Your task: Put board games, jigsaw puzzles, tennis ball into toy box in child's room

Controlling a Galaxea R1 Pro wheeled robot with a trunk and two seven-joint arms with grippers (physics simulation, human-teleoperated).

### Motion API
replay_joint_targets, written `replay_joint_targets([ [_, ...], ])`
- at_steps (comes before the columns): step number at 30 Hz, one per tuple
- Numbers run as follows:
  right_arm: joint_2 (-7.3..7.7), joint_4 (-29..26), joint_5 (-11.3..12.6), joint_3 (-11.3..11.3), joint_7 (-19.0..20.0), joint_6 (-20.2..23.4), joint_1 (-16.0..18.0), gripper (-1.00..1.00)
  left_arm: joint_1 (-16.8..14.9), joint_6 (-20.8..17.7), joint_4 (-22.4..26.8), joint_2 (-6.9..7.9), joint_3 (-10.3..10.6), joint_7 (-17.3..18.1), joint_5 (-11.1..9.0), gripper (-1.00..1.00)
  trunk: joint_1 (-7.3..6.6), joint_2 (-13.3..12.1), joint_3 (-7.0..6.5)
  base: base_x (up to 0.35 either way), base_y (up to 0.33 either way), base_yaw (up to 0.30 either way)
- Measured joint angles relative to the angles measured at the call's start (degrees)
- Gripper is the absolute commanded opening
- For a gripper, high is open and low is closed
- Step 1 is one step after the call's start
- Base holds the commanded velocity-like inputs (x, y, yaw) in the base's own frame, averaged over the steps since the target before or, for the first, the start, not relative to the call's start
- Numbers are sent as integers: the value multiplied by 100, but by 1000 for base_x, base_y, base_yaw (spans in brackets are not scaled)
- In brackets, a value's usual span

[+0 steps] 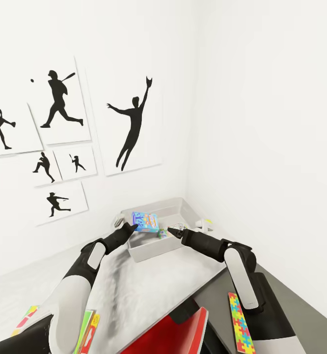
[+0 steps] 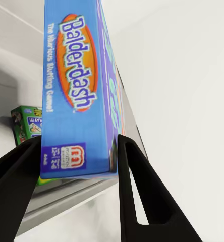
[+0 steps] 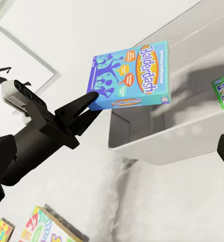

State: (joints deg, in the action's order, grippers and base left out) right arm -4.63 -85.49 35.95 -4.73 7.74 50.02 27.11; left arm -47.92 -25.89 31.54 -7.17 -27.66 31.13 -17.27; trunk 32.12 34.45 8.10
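Blue board game (image 1: 145,221) clamped in left gripper (image 1: 132,227) above toy box (image 1: 149,250) holding a green game (image 2: 27,123); right gripper (image 1: 174,229) state unclear; jigsaw puzzle (image 1: 241,323) remains at worktop (image 1: 134,290) edge.

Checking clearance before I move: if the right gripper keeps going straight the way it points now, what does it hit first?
Probably the blue Balderdash box held by the left gripper; the right gripper points at it over the toy box. Depth is hard to judge.

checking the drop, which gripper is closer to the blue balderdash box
Left. The left gripper is clamped on the blue Balderdash box, holding it over the toy box. The right gripper hovers just beside it, not touching.
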Motion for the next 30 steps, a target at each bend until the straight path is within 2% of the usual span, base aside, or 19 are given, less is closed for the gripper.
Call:
replay_joint_targets([
  [30, 0, 0, 1, 0, 0, 9, -4, 100, 0, 1, 0, 2, 0, -1, 1, -100, 0, 0, 0, 18, 0, 0],
])
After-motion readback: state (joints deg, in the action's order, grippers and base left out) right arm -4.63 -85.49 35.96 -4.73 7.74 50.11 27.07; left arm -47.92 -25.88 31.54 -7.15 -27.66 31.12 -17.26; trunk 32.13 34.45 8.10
